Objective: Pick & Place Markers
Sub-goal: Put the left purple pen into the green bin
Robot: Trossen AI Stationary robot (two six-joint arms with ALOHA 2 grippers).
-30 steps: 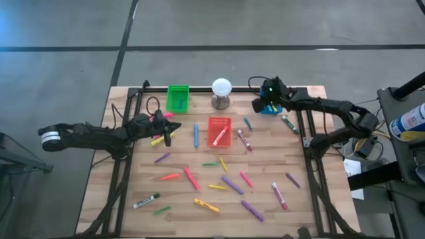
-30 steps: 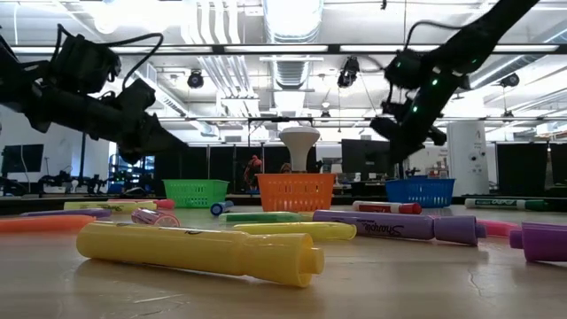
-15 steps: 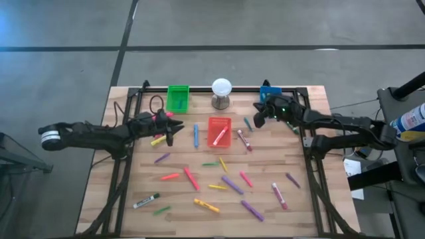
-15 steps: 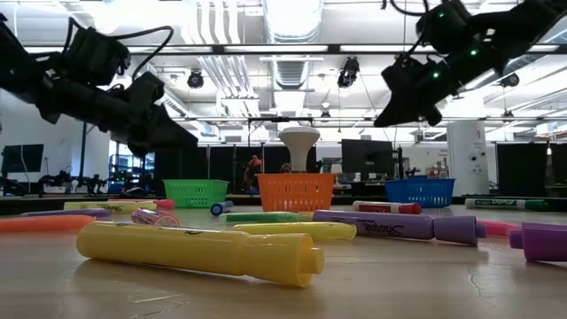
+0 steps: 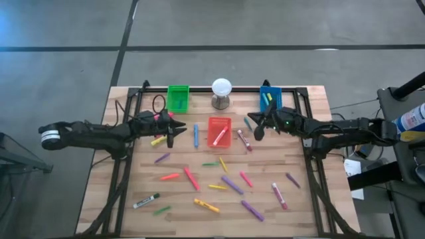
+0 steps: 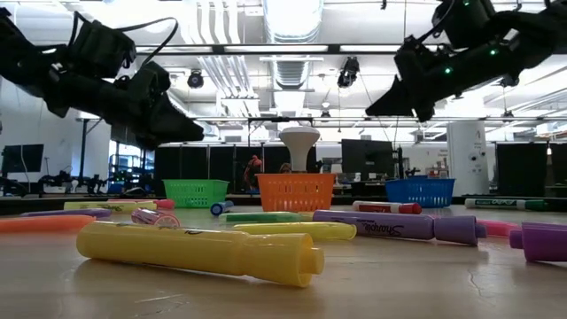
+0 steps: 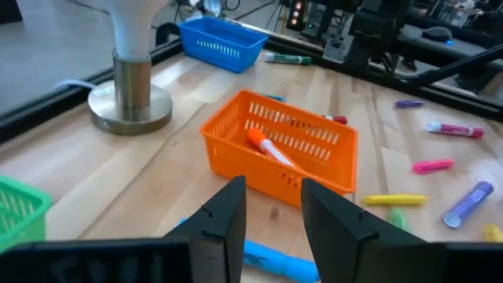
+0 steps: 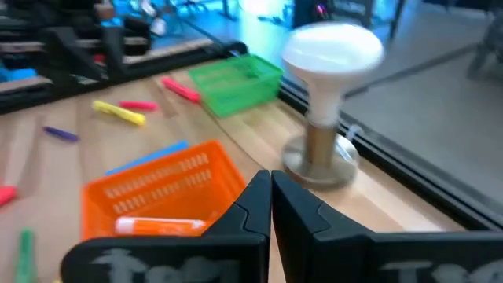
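Several markers lie scattered flat on the wooden table (image 5: pixel 312 199), among them a purple one (image 5: pixel 232 184), a yellow one (image 5: pixel 206 206) and a white-and-black one (image 5: pixel 146 200). One marker (image 7: pixel 271 149) lies inside the orange bin (image 5: pixel 219 131). Two more lie in the blue bin (image 5: pixel 269 97). My left gripper (image 5: pixel 170 134) hovers open left of the orange bin, above a blue marker (image 7: pixel 275 263), with a yellow marker (image 5: pixel 157 141) beside it. My right gripper (image 5: pixel 256 130) is shut and empty, in the air right of the orange bin.
A green bin (image 5: pixel 177 97) stands at the far left. A white ball on a grey stand (image 5: pixel 221 93) sits between the green and blue bins. Black frame rails (image 5: pixel 126 166) run along the table's left and right sides.
My right gripper has left the blue bin and gone toward the table's near-left, rising, to a spot beside the orange bin; the blue bin and the markers in it now show. My left gripper has risen a little above the blue marker.
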